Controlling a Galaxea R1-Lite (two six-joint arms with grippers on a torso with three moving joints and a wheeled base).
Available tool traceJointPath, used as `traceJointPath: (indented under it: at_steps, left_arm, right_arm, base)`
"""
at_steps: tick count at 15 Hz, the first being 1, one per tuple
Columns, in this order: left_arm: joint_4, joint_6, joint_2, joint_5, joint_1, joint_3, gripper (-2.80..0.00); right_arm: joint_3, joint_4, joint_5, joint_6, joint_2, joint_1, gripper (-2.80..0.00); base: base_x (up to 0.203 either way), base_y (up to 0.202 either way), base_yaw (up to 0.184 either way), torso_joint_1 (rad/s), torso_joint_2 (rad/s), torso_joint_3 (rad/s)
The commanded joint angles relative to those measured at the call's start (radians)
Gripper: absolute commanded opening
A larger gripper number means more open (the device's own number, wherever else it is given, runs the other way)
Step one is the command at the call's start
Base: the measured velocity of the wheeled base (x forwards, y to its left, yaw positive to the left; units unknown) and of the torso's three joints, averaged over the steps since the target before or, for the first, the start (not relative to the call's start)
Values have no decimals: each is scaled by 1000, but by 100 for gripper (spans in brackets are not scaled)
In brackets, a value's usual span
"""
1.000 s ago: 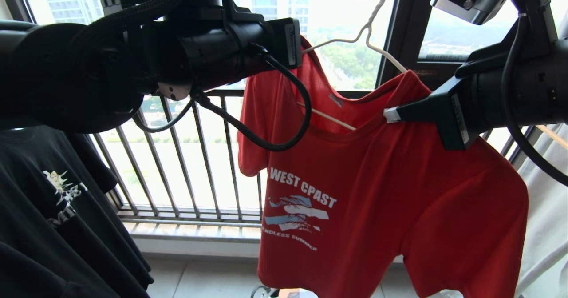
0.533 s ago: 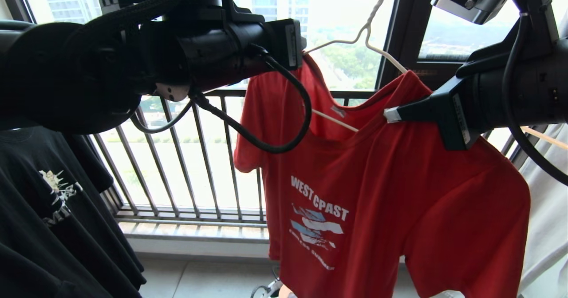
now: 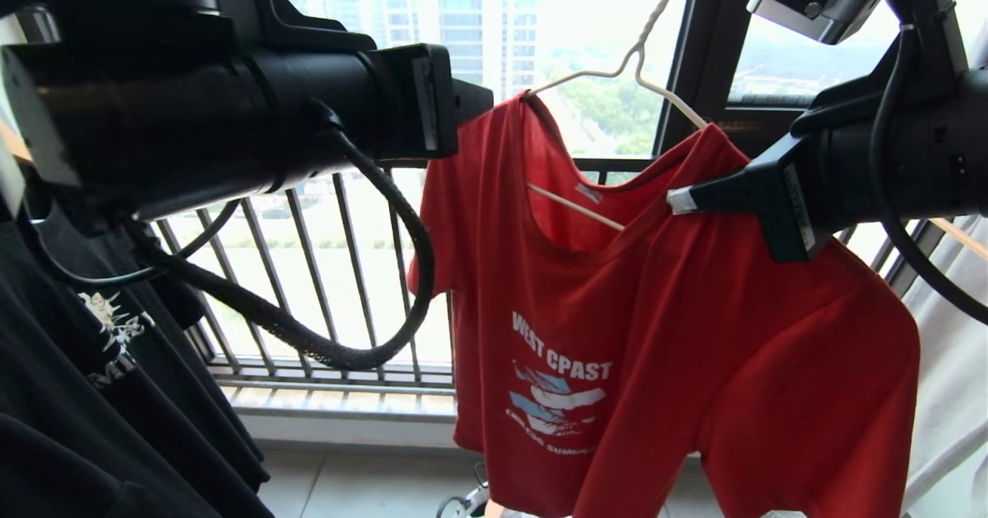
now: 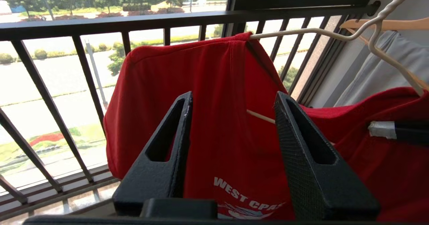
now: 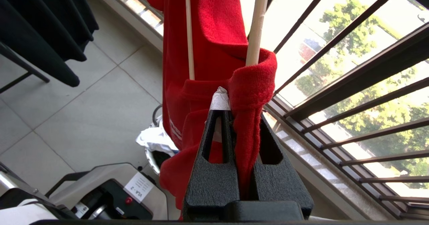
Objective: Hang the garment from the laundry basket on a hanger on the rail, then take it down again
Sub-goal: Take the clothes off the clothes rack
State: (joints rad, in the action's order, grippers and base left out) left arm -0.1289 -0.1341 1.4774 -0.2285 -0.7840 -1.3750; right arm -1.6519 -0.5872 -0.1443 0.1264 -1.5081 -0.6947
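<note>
The red shirt [image 3: 656, 333] hangs on the hanger [image 3: 617, 66], its left shoulder clamped in the right gripper [image 3: 673, 199], while the left gripper [image 4: 233, 107], fingers apart, is near its right shoulder.

The garment [image 3: 656, 309] is hanging on the hanger [image 3: 617, 66] in front of the window railing [image 3: 340, 271], with the black T-shirt [image 3: 93, 394] hanging well apart to its left. The laundry basket [image 5: 157, 156] seems to be sitting on the floor below the garment.

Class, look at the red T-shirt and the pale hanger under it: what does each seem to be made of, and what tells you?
Red T-shirt: soft matte knit, probably cotton; it drapes and folds limply. Pale hanger: thin cream rod, likely coated wire; its neck is twisted.
</note>
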Motion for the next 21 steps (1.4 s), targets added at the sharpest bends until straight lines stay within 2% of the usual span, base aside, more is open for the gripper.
traceJointPath:
  at_steps: [1,2,3,7,10,17,21]
  left_arm:
    - [15,-25,-173,-2,-1,83,-280]
    - [25,-62,-204,-3,2,115,-280]
    - [29,-88,-222,-2,4,150,-280]
    - [32,-96,-224,-1,48,157,-280]
    - [34,-93,-230,-2,60,159,-280]
    - [35,-94,-277,0,60,164,-280]
    - [35,-94,-295,0,60,165,-280]
  right_arm:
    - [0,-5,-1,1,-1,0,-280]
    - [1,-5,-1,1,-1,0,-280]
    - [5,-5,-2,1,0,0,0]
    - [17,-10,-3,1,28,0,0]
    - [82,-15,-2,0,80,0,0]
    - [367,-11,-3,-9,283,10,0]
    - [564,14,3,-61,323,10,0]
  base:
    - [0,0,0,0,0,0]
    - [0,0,0,0,0,0]
    - [0,0,0,0,0,0]
    - [0,0,0,0,0,0]
    - [0,0,0,0,0,0]
    - [0,0,0,0,0,0]
    - [0,0,0,0,0,0]
